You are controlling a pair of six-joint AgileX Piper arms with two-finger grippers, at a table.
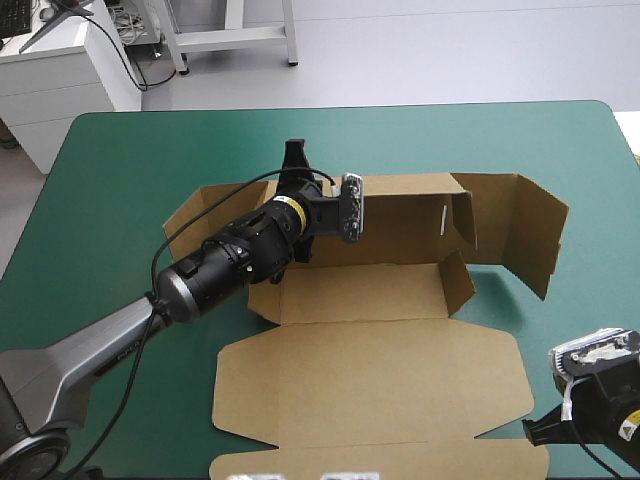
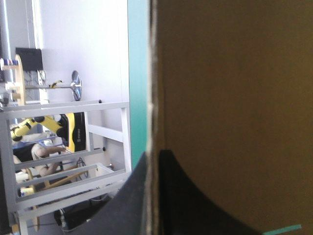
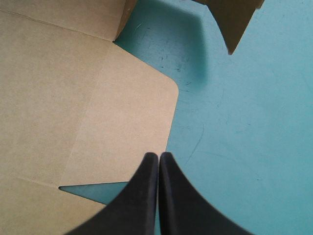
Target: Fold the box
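The brown box [image 1: 370, 385] lies mid-table as an open tray, its lid flat toward the near edge. Its far wall [image 1: 405, 215] stands raised, and a wide flap [image 1: 525, 230] stands at the right end. My left gripper [image 1: 297, 160] reaches over the left end of the far wall. In the left wrist view the board's edge [image 2: 152, 98] runs between the fingers of my left gripper [image 2: 154, 155], which is shut on it. My right gripper [image 1: 545, 430] is low by the lid's near right corner. In the right wrist view my right gripper [image 3: 159, 155] is shut, empty, over the rounded lid flap [image 3: 127, 112].
The teal-green cover [image 1: 120, 180] shows bare to the left, far side and right [image 3: 244, 122] of the box. The table's right edge lies close to my right arm.
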